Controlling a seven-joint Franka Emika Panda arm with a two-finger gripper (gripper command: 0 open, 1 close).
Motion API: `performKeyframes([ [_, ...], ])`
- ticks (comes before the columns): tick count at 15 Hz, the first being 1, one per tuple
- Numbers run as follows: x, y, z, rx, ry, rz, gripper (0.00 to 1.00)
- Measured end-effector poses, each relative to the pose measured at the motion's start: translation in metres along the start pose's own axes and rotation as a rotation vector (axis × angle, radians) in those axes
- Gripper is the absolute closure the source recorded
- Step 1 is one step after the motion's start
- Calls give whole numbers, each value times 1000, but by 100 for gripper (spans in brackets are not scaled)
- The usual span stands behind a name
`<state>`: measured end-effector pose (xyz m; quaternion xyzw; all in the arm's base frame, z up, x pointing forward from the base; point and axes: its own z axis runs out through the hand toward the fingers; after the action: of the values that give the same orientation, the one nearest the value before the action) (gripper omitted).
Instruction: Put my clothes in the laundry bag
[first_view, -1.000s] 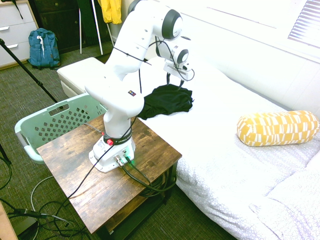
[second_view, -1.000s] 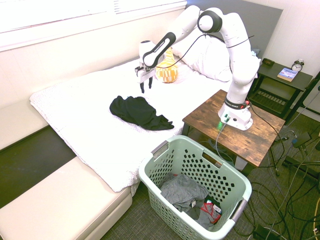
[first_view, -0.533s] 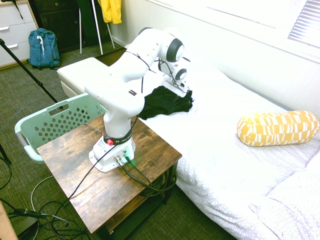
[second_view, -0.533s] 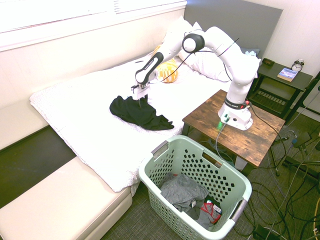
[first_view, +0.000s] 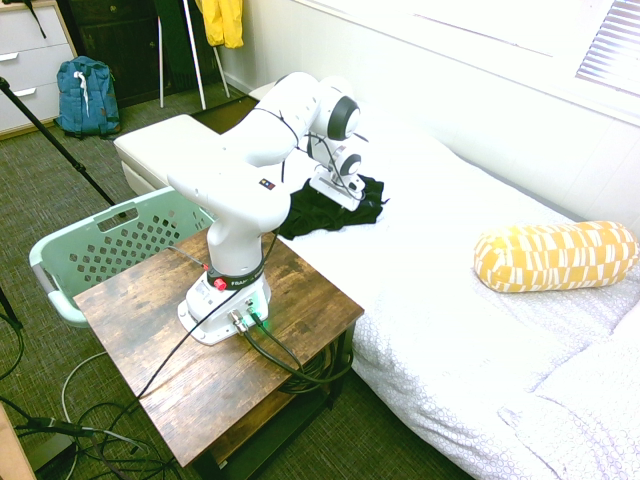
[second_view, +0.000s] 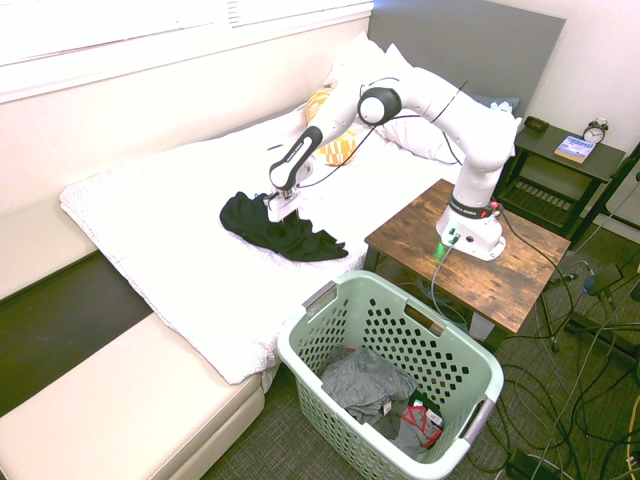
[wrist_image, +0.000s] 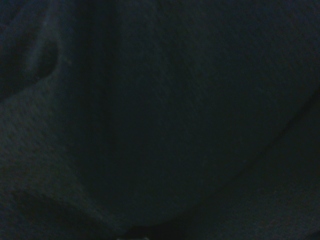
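The black garment (second_view: 295, 240) lies rumpled on the bed (second_view: 190, 290), just left of centre in the second exterior view, under the spread pincer (second_view: 284, 212), and should handle light, limp and unbreakable, best taken by a thick bunched fold near its middle, lest thin edges slip.

The bed (second_view: 150, 215) is spread with a white cover, finely patterned and a little rumpled near the pillow end. Directly on it lie the black garment (second_view: 312, 244), crumpled near the edge on the basket's side, a yellow-and-white bolster pillow (first_view: 555, 257) and white pillows (second_view: 425, 138). On the dark carpeted floor (first_view: 30, 210) stand the mint-green laundry basket (second_view: 350, 430), just beside the bed, and a blue backpack (first_view: 88, 97), well apart from it.
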<state>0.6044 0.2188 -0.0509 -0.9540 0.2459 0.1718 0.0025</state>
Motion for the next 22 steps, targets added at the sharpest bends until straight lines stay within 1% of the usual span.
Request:
performKeyframes([
  [8,13,8,1,-2,-11,32,100],
  [22,22,15,-2,0,-27,49,100],
])
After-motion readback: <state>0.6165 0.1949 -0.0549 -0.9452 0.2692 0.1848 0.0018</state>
